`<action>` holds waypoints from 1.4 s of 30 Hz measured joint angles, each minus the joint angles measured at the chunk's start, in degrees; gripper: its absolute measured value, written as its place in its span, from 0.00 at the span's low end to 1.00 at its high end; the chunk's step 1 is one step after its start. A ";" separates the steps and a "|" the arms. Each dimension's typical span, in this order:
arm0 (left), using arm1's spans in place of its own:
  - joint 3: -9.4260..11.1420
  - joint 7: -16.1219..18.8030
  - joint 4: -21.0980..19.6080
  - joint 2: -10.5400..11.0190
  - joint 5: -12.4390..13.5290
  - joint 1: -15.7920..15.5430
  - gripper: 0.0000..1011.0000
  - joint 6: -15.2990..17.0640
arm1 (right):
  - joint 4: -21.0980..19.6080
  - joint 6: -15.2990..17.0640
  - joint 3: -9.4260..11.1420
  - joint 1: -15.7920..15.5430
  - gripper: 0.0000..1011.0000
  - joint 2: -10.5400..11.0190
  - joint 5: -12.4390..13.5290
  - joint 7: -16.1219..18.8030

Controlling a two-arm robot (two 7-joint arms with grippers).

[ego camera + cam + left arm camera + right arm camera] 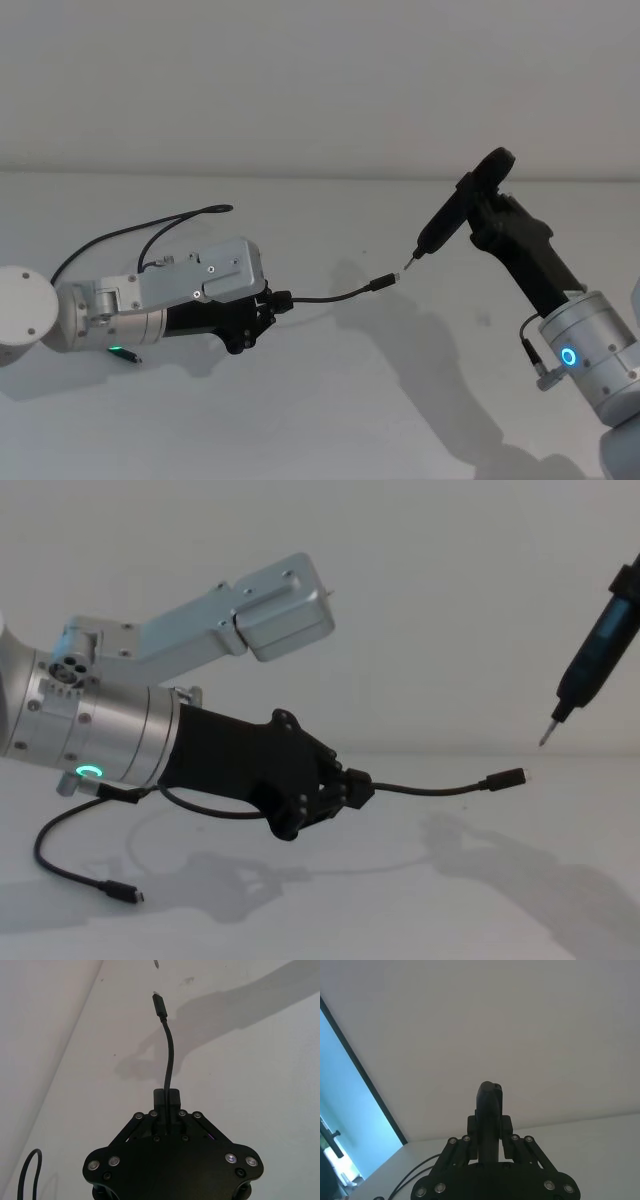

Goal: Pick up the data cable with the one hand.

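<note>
left gripper (350, 788) pinches data cable (430, 789) (lifted, apparently) | right gripper (491, 1125) clamps pen tool (440, 222), tip visible

Bare white room with a matte white tabletop

A smooth matte white tabletop (330, 420) runs back to a plain pale grey-white wall (300, 80), meeting it in a soft straight seam. Light falls from above and in front, laying blurred grey shadows (470, 845) across the surface. In the right wrist view, a tall bright turquoise-lit window pane (345, 1105) with a thin dark frame (362, 1075) stands to one side of the wall.
</note>
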 joint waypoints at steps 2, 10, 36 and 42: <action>-0.01 0.00 -0.01 0.01 0.00 -0.01 0.04 -0.02 | 0.37 -0.09 -0.11 0.08 0.27 -0.08 0.20 0.06; -0.05 -0.01 -0.06 0.04 0.04 -0.02 0.04 -0.08 | 2.05 -0.64 -0.70 0.46 0.27 -0.42 1.15 0.29; -0.06 -0.01 -0.09 0.06 0.05 -0.02 0.04 -0.13 | 5.82 -2.35 -2.21 1.97 0.27 0.32 1.58 0.47; -0.05 -0.01 -0.09 0.06 0.04 -0.02 0.04 -0.13 | 6.42 -2.52 -2.53 2.45 0.27 0.71 1.55 0.45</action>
